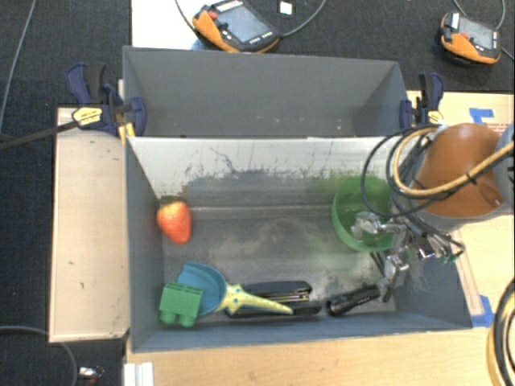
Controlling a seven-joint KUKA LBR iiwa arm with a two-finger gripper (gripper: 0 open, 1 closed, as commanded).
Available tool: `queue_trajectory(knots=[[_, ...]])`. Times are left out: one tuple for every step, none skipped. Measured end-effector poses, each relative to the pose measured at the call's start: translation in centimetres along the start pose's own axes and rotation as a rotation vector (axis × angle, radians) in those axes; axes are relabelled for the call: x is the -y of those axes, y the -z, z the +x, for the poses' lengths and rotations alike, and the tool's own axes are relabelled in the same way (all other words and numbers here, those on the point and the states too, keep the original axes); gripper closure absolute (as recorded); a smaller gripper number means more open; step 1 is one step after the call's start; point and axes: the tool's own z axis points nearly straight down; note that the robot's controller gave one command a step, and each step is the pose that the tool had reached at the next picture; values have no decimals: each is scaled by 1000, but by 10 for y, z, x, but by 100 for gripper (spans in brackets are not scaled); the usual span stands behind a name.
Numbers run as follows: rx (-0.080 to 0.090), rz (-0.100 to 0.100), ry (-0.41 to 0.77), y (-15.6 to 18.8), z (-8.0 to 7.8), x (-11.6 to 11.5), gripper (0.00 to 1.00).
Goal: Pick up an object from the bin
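Note:
My gripper hangs low at the bin's right side, just in front of a green bowl that rests against the right wall. A small black elongated object lies on the floor just below and left of the gripper, apart from it. Nothing can be seen held in the gripper.
Along the front wall lie a long black tool, a yellow pointed toy, a blue round piece and a green block. A red-orange fruit sits at the left wall. The arm's orange cover and cables overhang the right rim.

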Motion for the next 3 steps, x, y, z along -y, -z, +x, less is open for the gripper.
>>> queue_trajectory(knots=[[1,-1,-581,-34,7,26,0],[18,8,151,-30,25,-48,100],[18,8,148,-30,25,-46,100]])
